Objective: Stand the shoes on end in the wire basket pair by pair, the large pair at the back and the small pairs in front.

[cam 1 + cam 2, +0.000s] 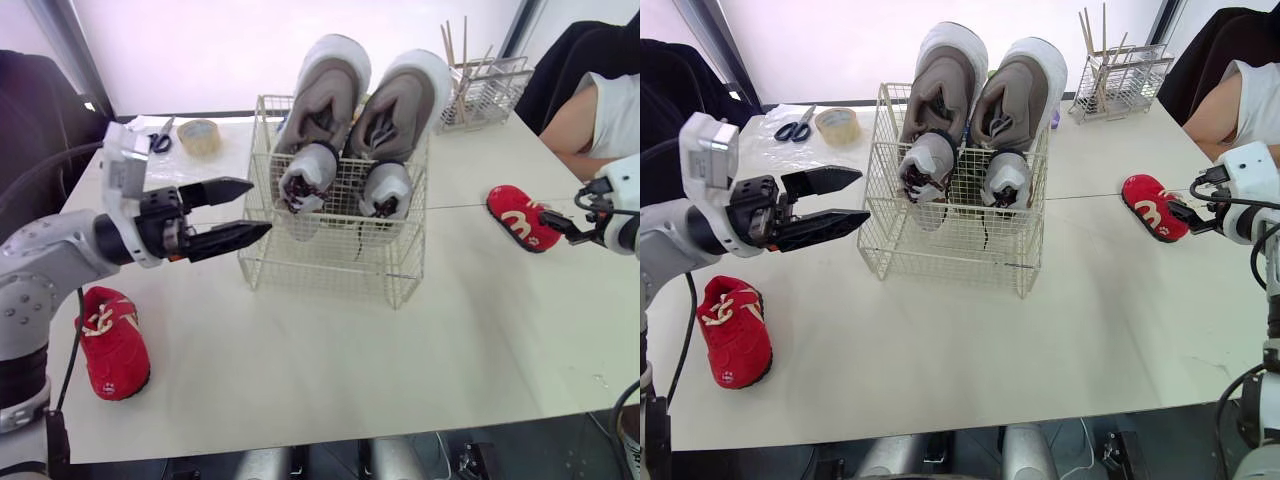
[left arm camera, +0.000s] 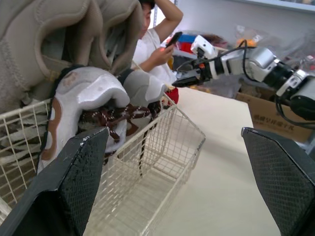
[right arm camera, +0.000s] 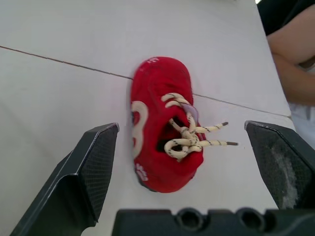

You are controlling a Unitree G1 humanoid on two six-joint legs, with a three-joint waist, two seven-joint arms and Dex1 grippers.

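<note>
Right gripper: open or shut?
Open: the right gripper has its fingers spread wide, the red shoe lying on the table between them.

lab-like workroom: white table (image 1: 330,370), cardboard box (image 2: 261,118), clutter.

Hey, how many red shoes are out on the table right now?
2. The left red shoe lies near the table's front edge on the robot's left; the right red shoe lies before the open right gripper. None seems hidden.
</note>
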